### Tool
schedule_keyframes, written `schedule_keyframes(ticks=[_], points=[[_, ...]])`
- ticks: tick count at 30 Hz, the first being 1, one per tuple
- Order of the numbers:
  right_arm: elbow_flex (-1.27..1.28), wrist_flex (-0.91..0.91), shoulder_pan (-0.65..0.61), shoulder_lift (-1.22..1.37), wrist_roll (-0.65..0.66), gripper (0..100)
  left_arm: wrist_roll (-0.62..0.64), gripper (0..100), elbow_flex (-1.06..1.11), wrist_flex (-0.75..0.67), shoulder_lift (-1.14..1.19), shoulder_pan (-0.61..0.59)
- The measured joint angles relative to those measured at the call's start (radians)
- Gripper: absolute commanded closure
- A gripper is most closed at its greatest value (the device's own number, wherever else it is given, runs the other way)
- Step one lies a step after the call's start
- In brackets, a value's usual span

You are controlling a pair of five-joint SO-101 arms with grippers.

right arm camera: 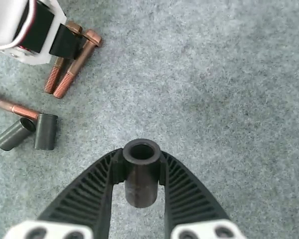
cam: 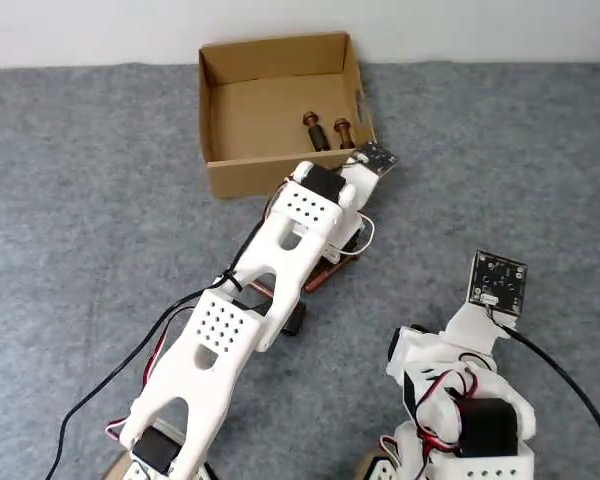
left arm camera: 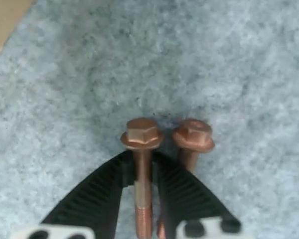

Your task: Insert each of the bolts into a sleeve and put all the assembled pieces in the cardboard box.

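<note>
My left gripper [left arm camera: 142, 159] is shut on the shaft of a copper bolt [left arm camera: 141, 137], low over the grey carpet. A second bolt [left arm camera: 192, 135] lies right beside it. From the right wrist view this same pair of bolts [right arm camera: 72, 62] sits under the left arm's black finger [right arm camera: 66, 44]. My right gripper [right arm camera: 141, 160] is shut on a black sleeve [right arm camera: 141, 177], its open bore facing the camera. The cardboard box [cam: 280, 170] stands at the back with two assembled pieces [cam: 325, 130] inside, and the left arm's [cam: 280, 250] wrist is just in front of it.
Two loose black sleeves [right arm camera: 32, 132] and another bolt [right arm camera: 12, 107] lie on the carpet near the left arm. In the high view a bolt [cam: 322, 275] shows under that arm. The right arm [cam: 460, 400] is folded at the near right, with open carpet ahead of it.
</note>
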Motion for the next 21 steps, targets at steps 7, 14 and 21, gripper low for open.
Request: schedule_keyframes(ticks=[7, 14, 21], points=[[0.0, 0.0, 0.0, 0.0, 0.0, 99.1, 0.084, 100, -0.084, 0.048, 0.009, 0.003], [0.0, 0.0, 0.0, 0.0, 0.0, 99.1, 0.157, 100, -0.175, 0.054, -0.072, 0.014], [0.0, 0.0, 0.0, 0.0, 0.0, 99.1, 0.16, 100, -0.166, 0.057, -0.318, 0.041]])
